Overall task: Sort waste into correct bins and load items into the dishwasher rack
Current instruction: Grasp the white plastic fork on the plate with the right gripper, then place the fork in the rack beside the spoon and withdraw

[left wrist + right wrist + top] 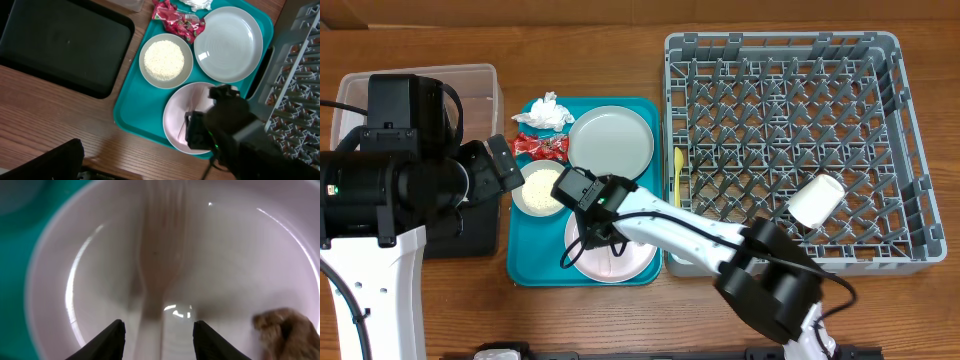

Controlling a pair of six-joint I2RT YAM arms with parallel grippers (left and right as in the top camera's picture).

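My right gripper is open, low over the pale pink plate, its fingers either side of a pale fork lying in it. A small brown scrap lies on the plate to the right. In the overhead view the right gripper hangs over the pink plate on the teal tray. The grey plate, the bowl of rice, the red wrapper and the white napkin lie on the tray. The white cup lies in the rack. The yellow utensil lies in the rack. My left gripper hovers at the tray's left edge; its jaws are wide open.
The clear tub stands at the back left. The black tray lies left of the teal tray, mostly under my left arm in the overhead view. The right arm reaches across the tray's front right corner.
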